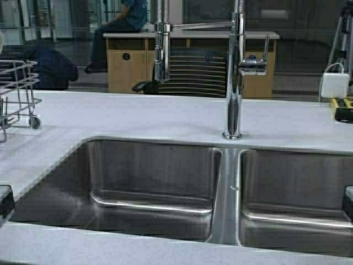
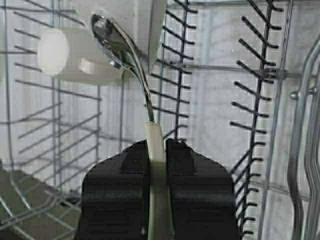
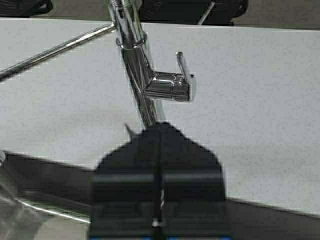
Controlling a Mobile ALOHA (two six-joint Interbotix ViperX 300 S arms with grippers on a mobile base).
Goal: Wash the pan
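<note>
Showing the double sink from the high view, with the left basin (image 1: 154, 165) and the right basin (image 1: 298, 179) both looking bare of dishes, though the right wrist view shows a pale round thing at the bottom of one, and no water coming from the faucet (image 1: 234, 83) that stands on the counter (image 1: 138, 113) between them. The pan cannot be made out for certain in any of the three views, so its place cannot be given; it is not on the visible stretch of counter. The left gripper (image 2: 159, 150) is off at the wire dish rack (image 2: 260, 100) on the robot's left, its claw closed on a thin cream-coloured strip. The stem of a metal spoon (image 2: 112, 40) rises from that strip, so it is probably the spoon's handle, though the join is partly hidden. A white cup (image 2: 70, 55) lies on its side among the rack's prongs, just behind the spoon's bowl. The right gripper (image 3: 159, 132) hangs over the sink's near side, facing the faucet lever (image 3: 172, 85), its claw closed with nothing between the fingers. As a judgement, no part of washing the pan can be confirmed as done. Finding and holding the pan, running water and rinsing all appear to remain, and the left gripper is at present occupied with another item.
</note>
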